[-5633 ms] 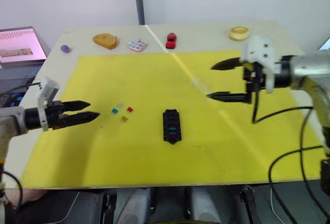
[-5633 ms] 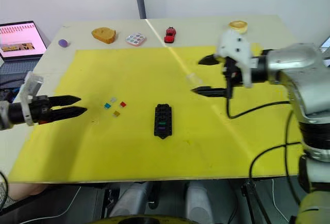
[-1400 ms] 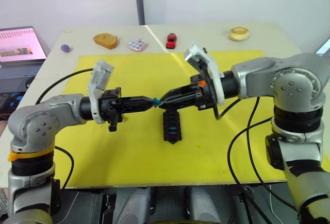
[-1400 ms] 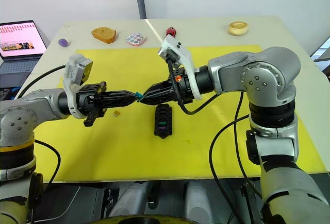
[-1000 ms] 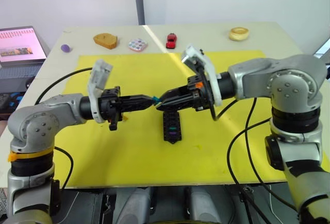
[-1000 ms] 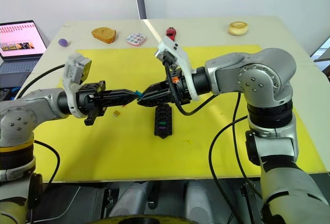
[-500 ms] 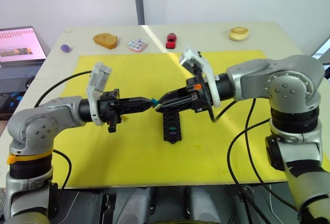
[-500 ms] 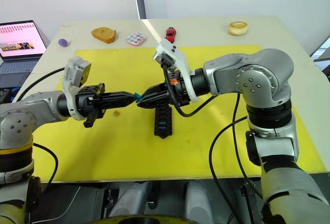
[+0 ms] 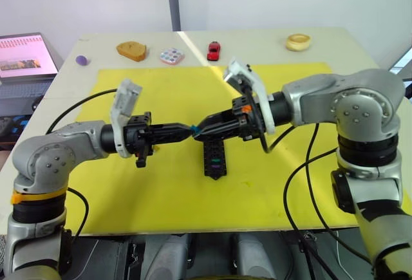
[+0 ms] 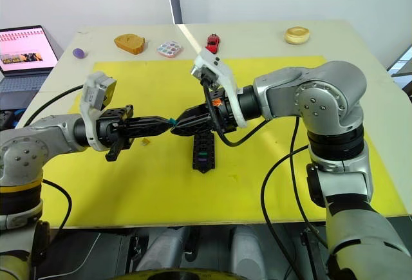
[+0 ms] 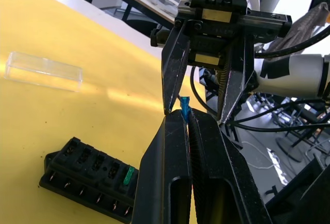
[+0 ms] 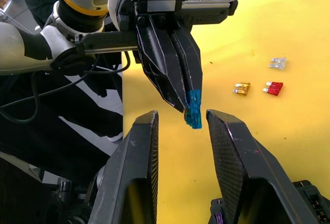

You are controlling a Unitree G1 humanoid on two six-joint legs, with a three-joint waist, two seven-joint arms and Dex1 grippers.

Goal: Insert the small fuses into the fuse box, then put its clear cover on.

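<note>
My left gripper is shut on a small teal fuse, which sticks out from its tips above the yellow mat. The right gripper meets it tip to tip, its fingers open and standing on either side of the fuse with a small gap. Just below them lies the black fuse box, with a green fuse and a purple one in its slots. Grey, amber and red fuses lie loose on the mat. The clear cover lies flat on the mat beyond the box.
Along the table's far edge sit a purple ball, a bread-shaped toy, a pastel tile, a red toy car and a ring-shaped toy. A laptop stands off the table's left side.
Both arms have come in from the sides and met over the fuse box, the left one now holding the teal fuse. In the last second the right fingers have narrowed around it.
</note>
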